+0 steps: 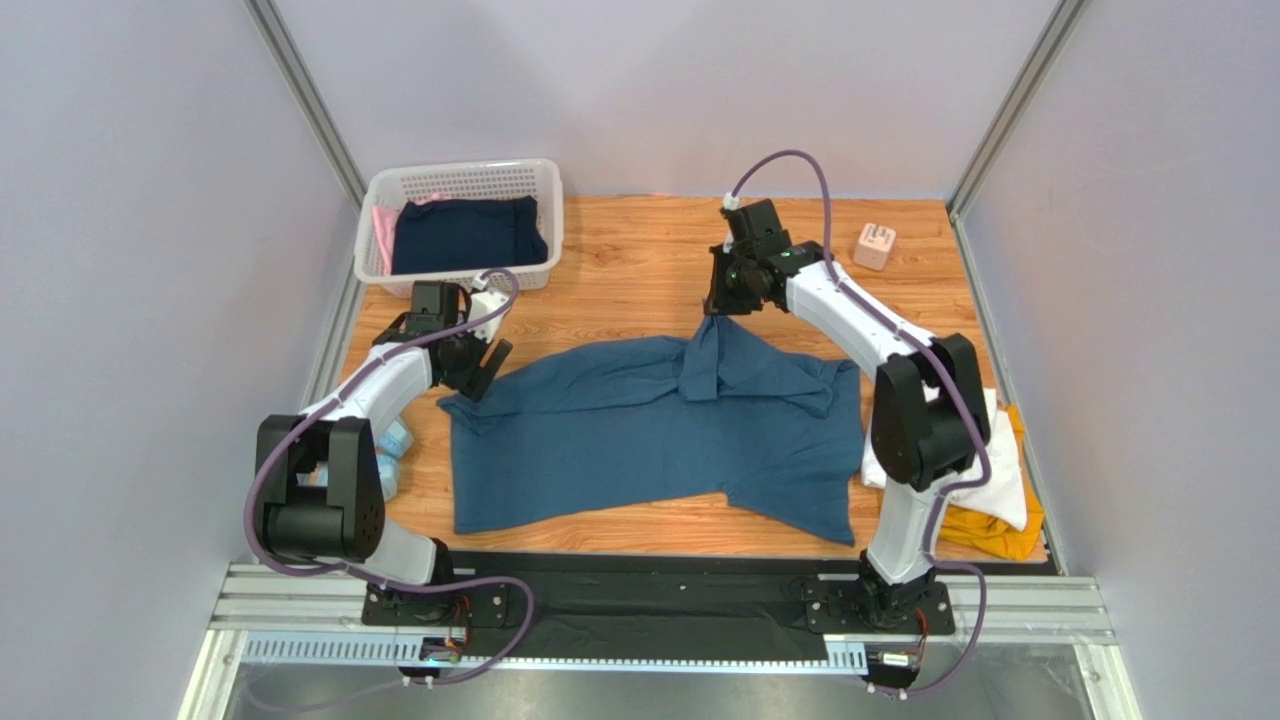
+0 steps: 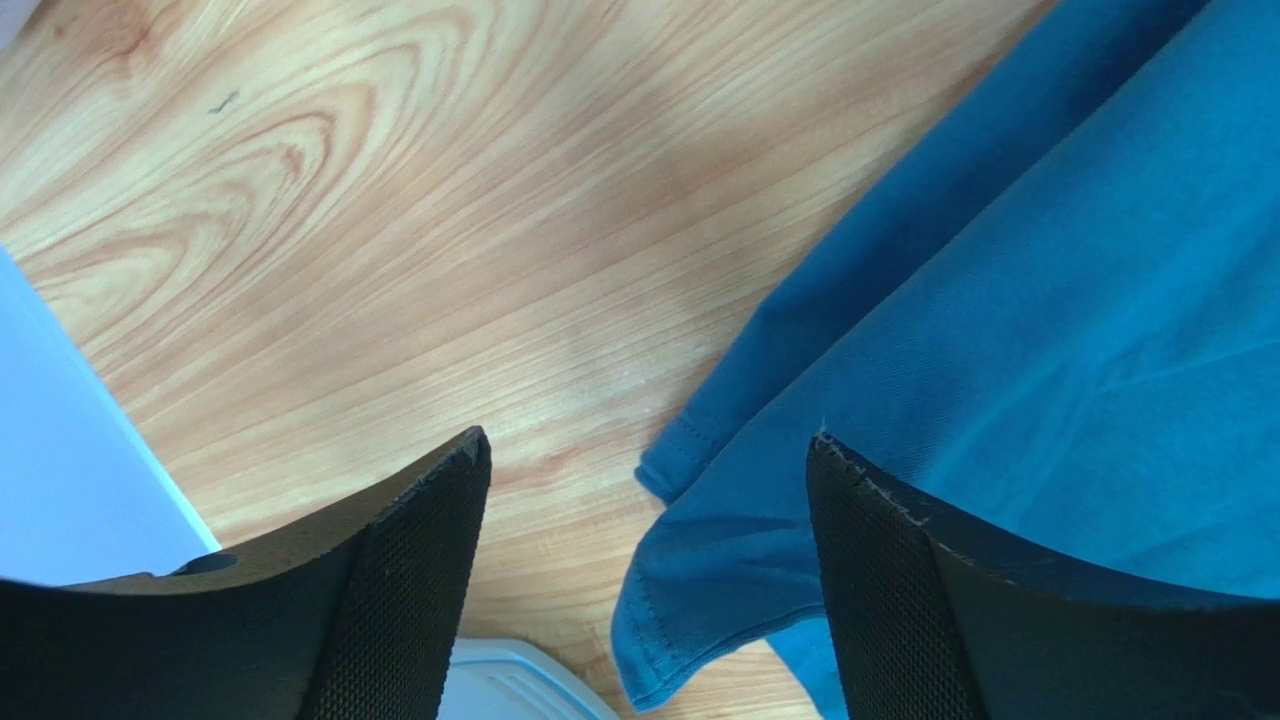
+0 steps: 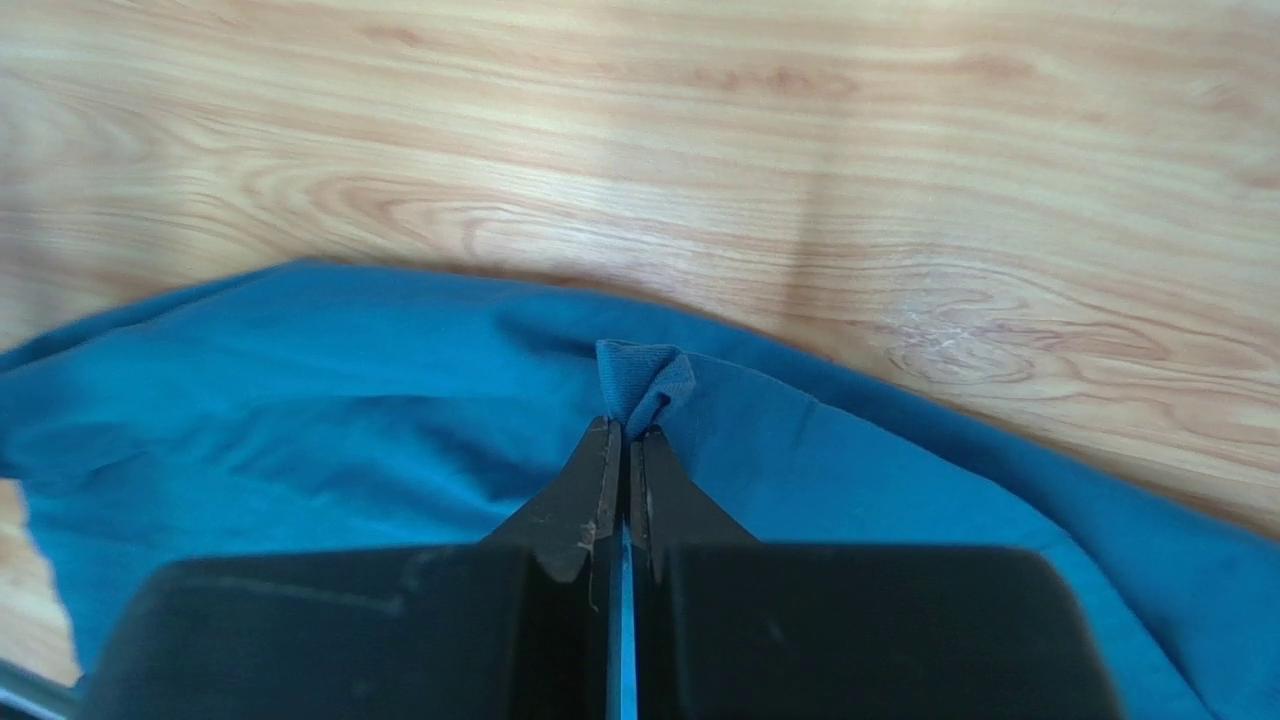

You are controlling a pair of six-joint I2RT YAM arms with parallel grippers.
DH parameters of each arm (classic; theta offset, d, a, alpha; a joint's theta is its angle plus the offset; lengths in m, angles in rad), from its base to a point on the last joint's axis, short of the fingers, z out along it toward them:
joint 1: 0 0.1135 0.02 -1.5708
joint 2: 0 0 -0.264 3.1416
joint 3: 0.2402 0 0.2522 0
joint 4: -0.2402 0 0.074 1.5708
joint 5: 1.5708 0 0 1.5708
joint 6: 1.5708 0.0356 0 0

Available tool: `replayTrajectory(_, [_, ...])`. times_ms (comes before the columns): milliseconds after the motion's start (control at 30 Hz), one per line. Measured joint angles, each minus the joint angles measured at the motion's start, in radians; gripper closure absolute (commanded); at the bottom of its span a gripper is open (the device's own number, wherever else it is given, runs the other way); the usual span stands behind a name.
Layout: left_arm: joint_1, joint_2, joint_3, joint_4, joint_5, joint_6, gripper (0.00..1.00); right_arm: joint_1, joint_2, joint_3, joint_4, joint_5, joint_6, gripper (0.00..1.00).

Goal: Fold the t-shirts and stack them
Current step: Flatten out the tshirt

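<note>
My right tool (image 3: 622, 438) pinched shut on a fold of the teal t-shirt (image 3: 346, 428), my left tool (image 2: 646, 447) wide open, empty, shirt corner beneath it.

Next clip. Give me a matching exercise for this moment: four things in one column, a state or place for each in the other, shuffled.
Things:
1. left hand
2. right hand
3. white basket
4. teal t-shirt

States or places:
a. spread out in the middle, partly rumpled
b. stands at the far left
c. shut on a pinched fold of blue fabric
d. open, with a blue fabric corner between its fingers

Pairs: 1-d, 2-c, 3-b, 4-a
</note>
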Motion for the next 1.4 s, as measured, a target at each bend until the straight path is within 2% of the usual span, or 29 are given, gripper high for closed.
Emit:
replayTrajectory(167, [0.000, 0.010, 0.002, -0.003, 0.023, -0.005, 0.30, 0.000, -0.121, 0.000, -0.002, 0.005, -0.004, 1.00])
replayTrajectory(333, [0.000, -0.010, -0.008, -0.020, 0.017, 0.005, 0.34, 0.000, -0.138, -0.010, -0.005, 0.006, -0.008, 1.00])
replayTrajectory(400, [0.003, -0.069, -0.023, -0.048, 0.018, 0.015, 0.39, 0.000, -0.138, -0.018, -0.011, 0.006, -0.010, 1.00])
replayTrajectory(600, [0.012, -0.330, -0.028, -0.157, 0.064, 0.063, 0.43, 0.000, -0.138, -0.021, -0.019, 0.010, -0.011, 1.00])
replayTrajectory(733, [0.012, -0.400, -0.042, -0.195, 0.098, 0.087, 0.46, 0.000, -0.138, -0.021, -0.020, 0.013, -0.011, 1.00])
replayTrajectory(900, [0.012, -0.329, -0.116, -0.196, 0.096, 0.107, 0.53, 0.000, -0.138, -0.021, -0.020, 0.014, -0.011, 1.00])
replayTrajectory(1100, [0.012, -0.201, -0.144, -0.187, 0.082, 0.114, 0.54, 0.000, -0.138, -0.021, -0.020, 0.015, -0.011, 1.00])
replayTrajectory(1300, [0.013, -0.196, -0.143, -0.158, 0.066, 0.120, 0.54, 0.000, -0.138, -0.024, -0.019, 0.015, -0.014, 1.00])
replayTrajectory(1400, [0.013, -0.209, -0.141, -0.158, 0.061, 0.120, 0.50, 0.000, -0.138, -0.033, -0.019, 0.015, -0.015, 1.00])
